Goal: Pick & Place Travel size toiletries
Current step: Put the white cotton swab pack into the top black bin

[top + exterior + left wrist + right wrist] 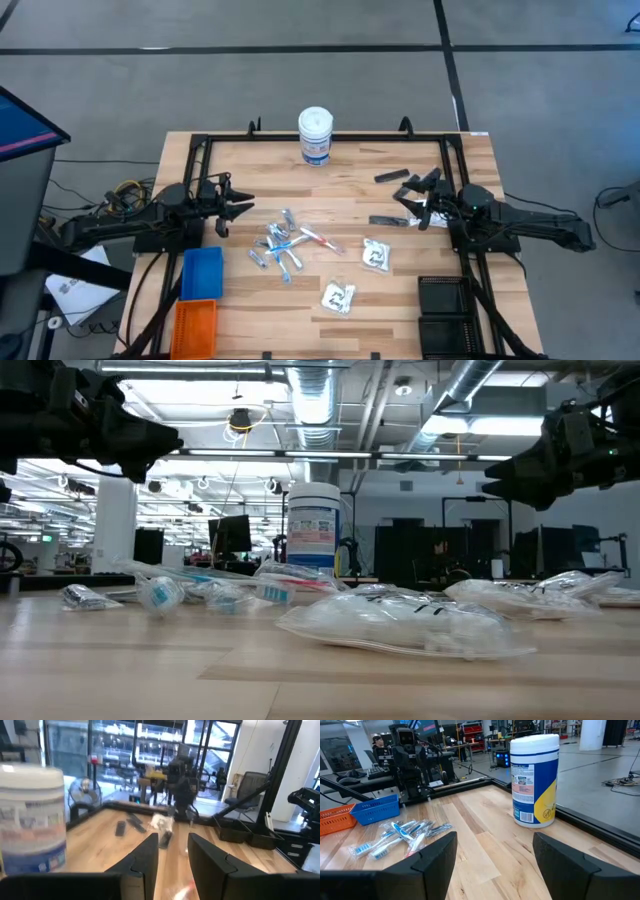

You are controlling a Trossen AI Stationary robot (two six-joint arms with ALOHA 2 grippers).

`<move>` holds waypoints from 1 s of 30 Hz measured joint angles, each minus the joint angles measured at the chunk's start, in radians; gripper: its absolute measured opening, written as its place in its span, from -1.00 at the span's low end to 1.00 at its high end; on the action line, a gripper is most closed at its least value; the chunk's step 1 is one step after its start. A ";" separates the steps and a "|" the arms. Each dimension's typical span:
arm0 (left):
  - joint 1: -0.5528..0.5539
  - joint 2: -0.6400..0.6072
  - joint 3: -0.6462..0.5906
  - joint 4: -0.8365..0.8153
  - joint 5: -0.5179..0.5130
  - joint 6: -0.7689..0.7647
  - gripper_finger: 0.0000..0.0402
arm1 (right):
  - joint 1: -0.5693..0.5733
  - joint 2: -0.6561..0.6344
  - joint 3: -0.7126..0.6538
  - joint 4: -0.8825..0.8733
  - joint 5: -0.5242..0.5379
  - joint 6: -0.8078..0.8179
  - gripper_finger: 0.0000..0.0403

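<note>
The travel size toiletries lie loose on the wooden table. A heap of silver-blue tubes and white-and-red sticks (285, 245) sits at mid-table and also shows in the right wrist view as wrapped pieces (400, 835). Two clear packets (376, 255) (338, 297) lie nearer the front; the low view shows one of these packets (400, 625) flat on the wood. Slim black pieces (390, 177) (388, 220) lie toward the right. My left gripper (243, 206) (172, 840) hovers open at the left, level, above the table. My right gripper (403, 200) (495, 837) hovers open at the right, its fingers wide apart.
A tall white canister with a blue label (315, 135) stands at the far edge's middle. A blue bin (202, 272) and an orange bin (195, 325) sit at the front left, black bins (445, 300) at the front right. A black frame (330, 137) rims the table.
</note>
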 joint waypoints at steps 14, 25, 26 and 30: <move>0.000 0.264 0.200 0.603 0.101 0.062 -0.50 | 0.000 0.000 0.000 0.000 0.000 0.000 0.27; 0.001 0.673 0.420 0.597 0.161 0.105 -0.50 | 0.000 0.000 0.000 0.000 0.000 0.000 0.27; 0.001 0.680 0.420 0.601 0.160 0.099 -0.50 | 0.000 0.000 0.000 0.000 0.000 0.000 0.27; 0.001 0.668 0.420 0.601 0.160 0.099 -0.50 | 0.000 0.000 0.000 0.000 0.000 0.000 0.27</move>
